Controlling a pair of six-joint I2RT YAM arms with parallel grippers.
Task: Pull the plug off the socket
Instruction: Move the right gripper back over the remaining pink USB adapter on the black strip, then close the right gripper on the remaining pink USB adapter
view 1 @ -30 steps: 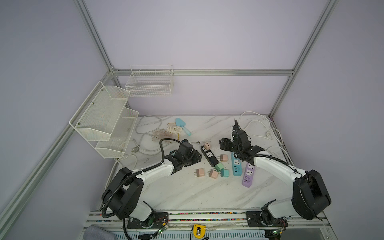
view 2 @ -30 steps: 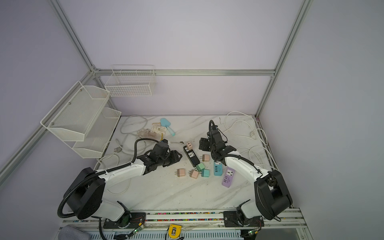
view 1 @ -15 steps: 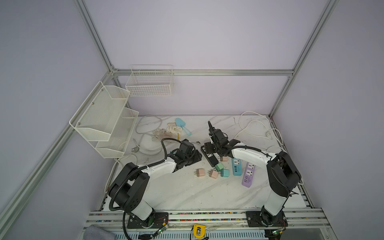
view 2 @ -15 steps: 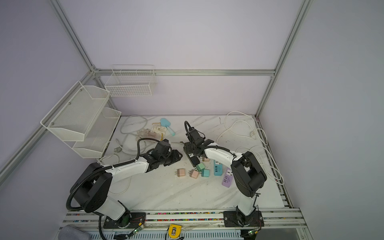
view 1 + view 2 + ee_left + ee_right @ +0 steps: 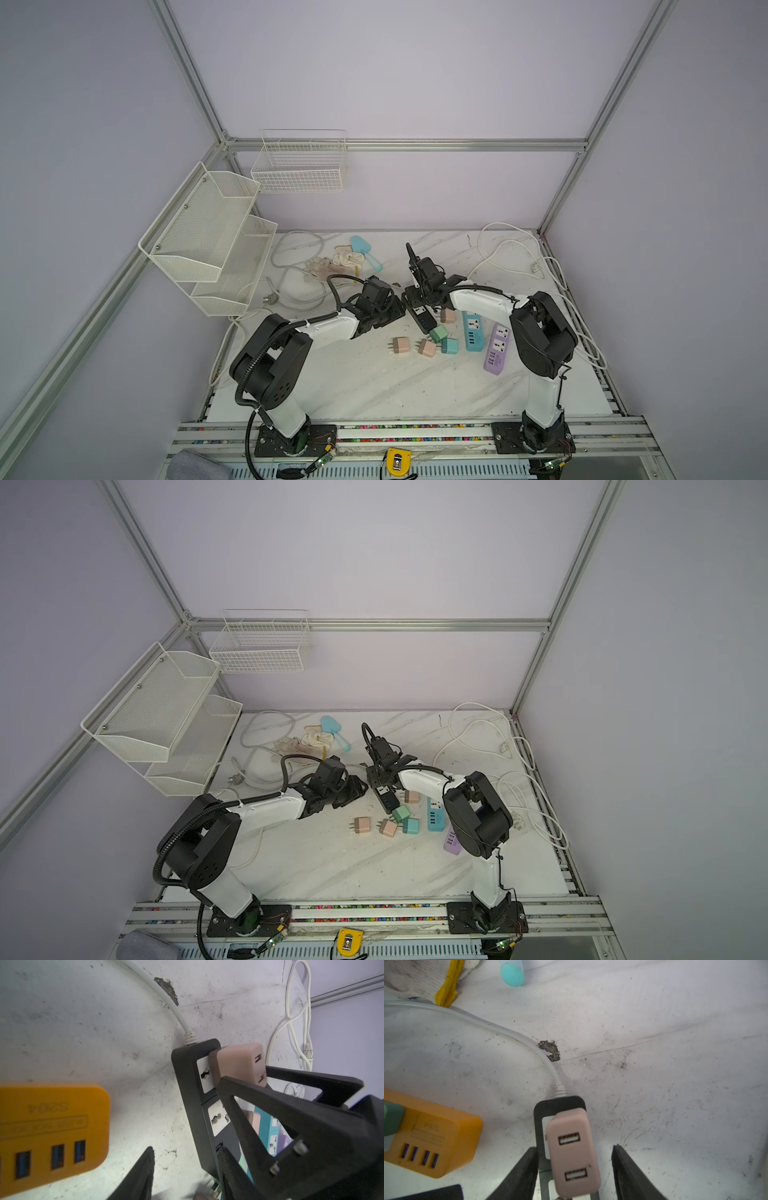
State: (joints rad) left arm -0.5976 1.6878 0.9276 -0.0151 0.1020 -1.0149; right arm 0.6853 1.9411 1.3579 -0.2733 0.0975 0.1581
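Note:
A pink two-port USB plug (image 5: 571, 1153) (image 5: 239, 1064) sits in the end socket of a black power strip (image 5: 556, 1105) (image 5: 187, 1076) (image 5: 423, 320) (image 5: 387, 801) with a white cord (image 5: 508, 1032). My right gripper (image 5: 575, 1167) (image 5: 419, 297) (image 5: 380, 779) is open and straddles the plug, with a gap on each side. In both top views it hides the plug. My left gripper (image 5: 187, 1169) (image 5: 395, 311) (image 5: 359, 791) is open at the strip's near side. One of its fingers (image 5: 226, 1167) lies over the strip's face; the other is over the table.
An orange USB strip (image 5: 52, 1126) (image 5: 431, 1136) lies beside the left gripper. Loose pink (image 5: 401, 345) and green plugs (image 5: 450, 346), a blue strip (image 5: 473, 332) and a purple strip (image 5: 496, 348) lie nearer the front. Gloves (image 5: 332, 262), a teal scoop (image 5: 361, 245) and white cables (image 5: 519, 257) lie behind.
The right arm has swung left from over the blue strip to the black strip, and its jaws have narrowed around the pink plug. The left gripper has barely moved.

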